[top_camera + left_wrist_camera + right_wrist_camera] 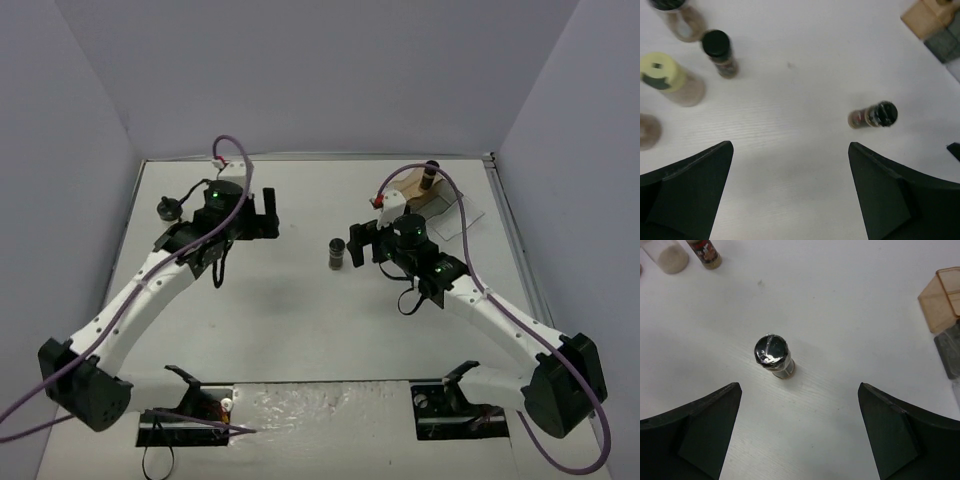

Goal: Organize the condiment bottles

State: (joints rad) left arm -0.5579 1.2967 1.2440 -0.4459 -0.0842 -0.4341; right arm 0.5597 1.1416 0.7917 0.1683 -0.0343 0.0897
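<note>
One condiment bottle (336,253) with a black cap stands upright mid-table, between the two arms. In the right wrist view this bottle (774,356) is just ahead of my right gripper (799,390), which is open and empty. My left gripper (790,150) is open too, over bare table, with the same bottle (874,115) ahead to its right. Further off on its left stand a black-capped jar (720,52), a yellow-capped jar (670,80) and two more jars (677,20), partly cut off. Another bottle (430,175) sits on the rack.
The stepped clear-and-brown rack (415,195) stands at the back right, behind my right gripper (358,240); its brown corner (940,297) shows at the right wrist view's edge. A black-capped jar (168,210) stands left of the left arm. Grey walls close in the table.
</note>
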